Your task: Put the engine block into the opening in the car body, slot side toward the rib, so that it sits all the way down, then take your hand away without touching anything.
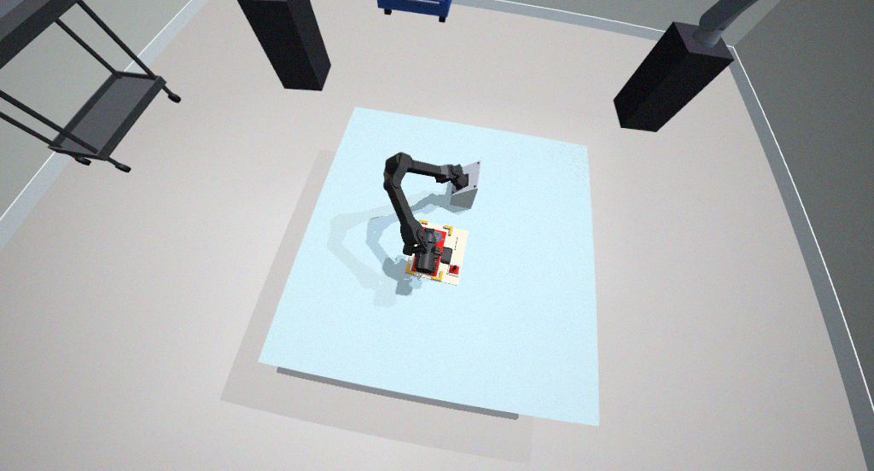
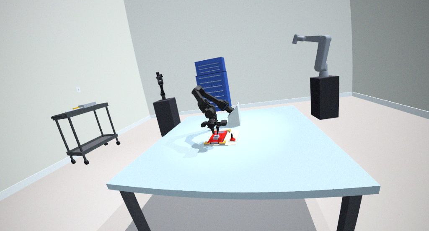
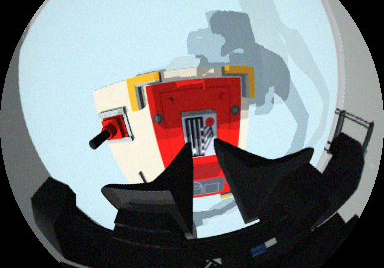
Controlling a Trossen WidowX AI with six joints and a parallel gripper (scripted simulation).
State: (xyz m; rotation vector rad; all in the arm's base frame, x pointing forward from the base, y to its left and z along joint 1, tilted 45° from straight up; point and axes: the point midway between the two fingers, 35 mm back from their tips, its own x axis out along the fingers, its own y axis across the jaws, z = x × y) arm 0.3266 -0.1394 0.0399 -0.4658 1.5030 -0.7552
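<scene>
The light grey engine block [image 3: 200,130] [image 2: 215,137] stands upright in the opening of the red car body [image 3: 167,155]. Its dark slots and a round red spot face up in the wrist view. Its top stands proud of the red surface. How deep it sits, and how its slot side lies to the rib, I cannot tell. My gripper [image 3: 202,144] [image 2: 216,134] is over the block, fingers a narrow gap apart with nothing between them. The fingertips overlap the block's near end in the wrist view; contact cannot be told. In the top view the arm hides the block.
The car body lies on a cream board [image 1: 463,248] [image 3: 120,155] between yellow corner brackets [image 3: 244,71] [image 1: 447,229]. A red switch with a black lever [image 3: 101,138] [image 2: 231,136] stands beside it on the board. The grey slanted arm mount [image 1: 465,197] [image 2: 235,119] stands behind.
</scene>
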